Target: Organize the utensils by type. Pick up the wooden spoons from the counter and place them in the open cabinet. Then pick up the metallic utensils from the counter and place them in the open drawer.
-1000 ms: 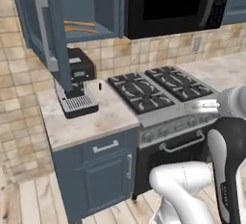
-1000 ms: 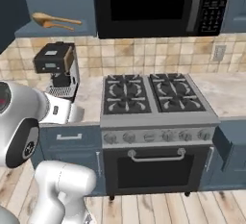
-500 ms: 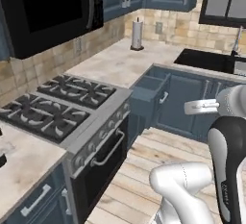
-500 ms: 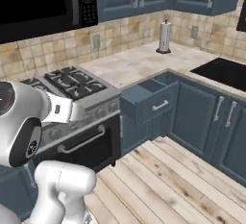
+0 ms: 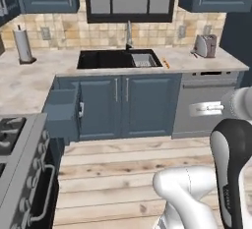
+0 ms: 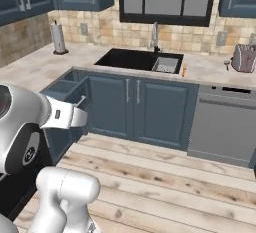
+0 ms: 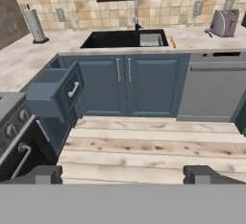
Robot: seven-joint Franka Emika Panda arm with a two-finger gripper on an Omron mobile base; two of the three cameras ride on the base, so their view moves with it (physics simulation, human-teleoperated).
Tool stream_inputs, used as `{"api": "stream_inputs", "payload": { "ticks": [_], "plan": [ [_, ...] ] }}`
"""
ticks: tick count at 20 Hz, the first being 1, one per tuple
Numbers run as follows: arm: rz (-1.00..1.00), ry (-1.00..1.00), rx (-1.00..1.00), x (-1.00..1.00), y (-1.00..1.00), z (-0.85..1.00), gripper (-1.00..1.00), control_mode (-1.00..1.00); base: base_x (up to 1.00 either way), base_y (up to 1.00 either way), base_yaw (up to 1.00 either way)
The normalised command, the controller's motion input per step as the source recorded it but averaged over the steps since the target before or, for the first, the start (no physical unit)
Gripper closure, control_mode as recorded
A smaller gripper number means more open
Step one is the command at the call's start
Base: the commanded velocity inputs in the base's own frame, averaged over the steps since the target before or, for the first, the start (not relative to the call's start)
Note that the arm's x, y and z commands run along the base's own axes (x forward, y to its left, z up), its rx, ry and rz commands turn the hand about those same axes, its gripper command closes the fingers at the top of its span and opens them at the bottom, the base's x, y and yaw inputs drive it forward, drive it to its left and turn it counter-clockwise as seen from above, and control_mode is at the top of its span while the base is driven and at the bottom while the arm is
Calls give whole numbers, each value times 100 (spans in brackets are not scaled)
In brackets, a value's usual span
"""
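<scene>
A slim orange-copper fork lies on the beige counter just right of the sink. A short dark-handled utensil lies beside the toaster. The blue drawer stands pulled open at the counter's corner. My gripper is open, its fingertips wide apart with nothing between them, well back from the counter over the wooden floor. The wooden spoons and the cabinet are out of view.
A black sink with a faucet sits mid-counter, a paper towel roll to its left and a toaster to its right. A grey dishwasher is below the toaster. The stove edges in at left.
The whole picture has swung from the coffee machine and stove past the corner to the sink wall, so the camera has moved. The gripper stays open.
</scene>
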Motion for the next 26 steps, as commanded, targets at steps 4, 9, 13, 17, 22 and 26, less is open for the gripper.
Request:
{"api": "stream_inputs", "payload": {
  "ticks": [4, 9, 13, 17, 22, 26],
  "plan": [
    [0, 0, 0, 0, 0, 0, -100, 100, 56, -23, -29],
    [0, 0, 0, 0, 0, 0, -100, 100, 72, -26, 2],
    [0, 0, 0, 0, 0, 0, -100, 100, 60, -58, 20],
    [0, 0, 0, 0, 0, 0, -100, 100, 48, -71, 2],
    [0, 0, 0, 0, 0, 0, -100, 100, 47, -74, 0],
    [0, 0, 0, 0, 0, 0, -100, 100, 77, -30, -12]
  ]
}}
